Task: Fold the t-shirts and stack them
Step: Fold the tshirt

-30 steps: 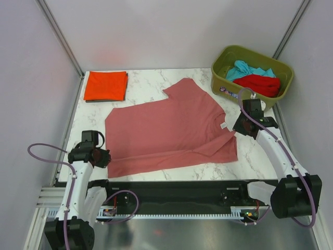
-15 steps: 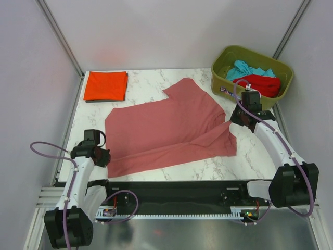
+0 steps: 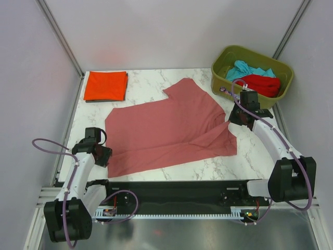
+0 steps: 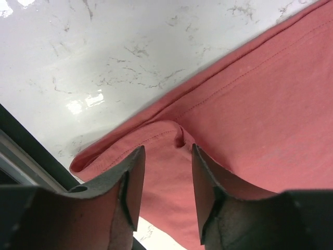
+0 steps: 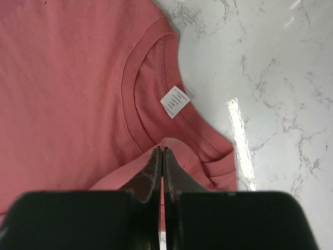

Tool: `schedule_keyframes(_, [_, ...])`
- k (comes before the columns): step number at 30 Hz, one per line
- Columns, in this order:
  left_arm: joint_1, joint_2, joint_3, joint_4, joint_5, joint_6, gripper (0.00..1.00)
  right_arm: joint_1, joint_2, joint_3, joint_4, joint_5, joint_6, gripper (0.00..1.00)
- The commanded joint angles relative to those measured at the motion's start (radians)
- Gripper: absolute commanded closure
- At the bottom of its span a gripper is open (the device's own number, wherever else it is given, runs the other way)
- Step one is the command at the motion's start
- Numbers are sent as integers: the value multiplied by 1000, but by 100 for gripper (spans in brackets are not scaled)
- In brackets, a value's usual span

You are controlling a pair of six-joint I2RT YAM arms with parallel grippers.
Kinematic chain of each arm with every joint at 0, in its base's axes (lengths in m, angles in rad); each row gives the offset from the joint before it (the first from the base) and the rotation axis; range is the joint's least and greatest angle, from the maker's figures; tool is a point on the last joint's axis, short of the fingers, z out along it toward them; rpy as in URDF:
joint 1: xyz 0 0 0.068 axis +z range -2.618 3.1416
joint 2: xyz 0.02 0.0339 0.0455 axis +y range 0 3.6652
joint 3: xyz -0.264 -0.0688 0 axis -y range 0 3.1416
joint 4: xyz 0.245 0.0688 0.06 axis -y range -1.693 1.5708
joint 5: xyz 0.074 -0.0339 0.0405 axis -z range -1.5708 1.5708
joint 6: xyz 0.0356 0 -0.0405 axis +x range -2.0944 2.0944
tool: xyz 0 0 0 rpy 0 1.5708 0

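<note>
Right pincer with its two fingers pressed flat together on a raised fold of the pink shirt, just on the near side of the collar; left pincer with its fingers parted, straddling a small pucker of the hem at the shirt's near left corner, the cloth between them but not visibly pinched. The pink shirt lies spread across the middle of the bench, its long axis running left to right: hem toward the left arm, collar toward the right arm, one sleeve pointing to the far side. Each arm thus sits at its own end of the shirt, and any fold across the width would probably be carried away from the arms, toward the far edge. A folded orange shirt rests at the far left corner, well apart from the pink one. At the far right stands an olive bin holding a teal shirt and a red shirt. A white tag is sewn inside the collar; its print is too small to read. A pale sticker on the bin wall is likewise illegible.
</note>
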Motion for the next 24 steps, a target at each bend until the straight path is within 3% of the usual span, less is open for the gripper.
schedule_keyframes(1, [-1, -9, 36, 27, -50, 23, 51, 0, 25, 43, 55, -38, -15, 97])
schedule_keyframes(9, [-1, -53, 49, 24, -93, 32, 51, 14, 57, 72, 71, -49, -14, 99])
schedule_keyframes(24, [-1, 108, 135, 32, -113, 35, 51, 61, 21, 56, 68, -36, 3, 99])
